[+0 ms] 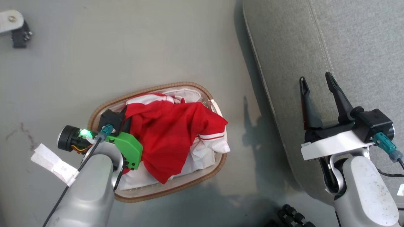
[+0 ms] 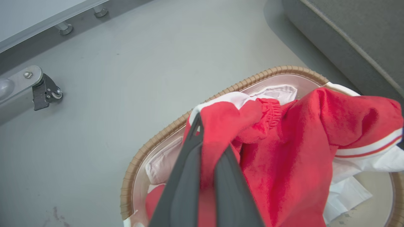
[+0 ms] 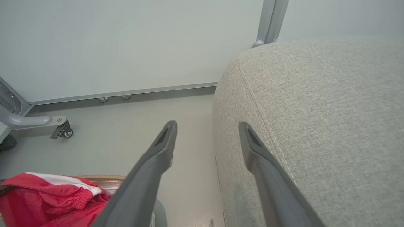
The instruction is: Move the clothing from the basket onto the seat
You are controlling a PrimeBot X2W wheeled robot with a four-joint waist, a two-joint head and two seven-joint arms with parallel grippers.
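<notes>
**Left gripper clamped on the red clothing, inside the basket**

You have the basket [image 1: 181, 84] standing on the grey floor [image 1: 126, 47] just beside the seat [image 1: 347, 37]. In it lies the clothing [image 1: 170, 132], heaped on a crumpled white liner [image 1: 202, 154]. The heap rises above the brown woven rim, and one white cuff drapes over that rim on the side nearest the seat; all of the clothing is in the basket or hanging from it.

The head view gives you the whole oval of the basket and both arms, but there the left arm's fingers are hidden behind its wrist and the cloth. The left wrist view shows you the left gripper [image 2: 213, 134]; its two dark fingers are drawn together with a fold of red fabric pinched between them, near the rim on the side away from the seat. That view also shows a gathered elastic hem in the red cloth and a caster [image 2: 45, 91] on a grey frame.

The right gripper [image 1: 316, 82] hangs over the seat's edge with its fingers well apart and nothing between them. In its own wrist view one finger lies over the floor and the other over the stitched seam, with a pale wall [image 3: 126, 41] behind.

The clothing looks bright red, soft and rumpled, with white panels; the draped cuff carries thin red stripes.
</notes>
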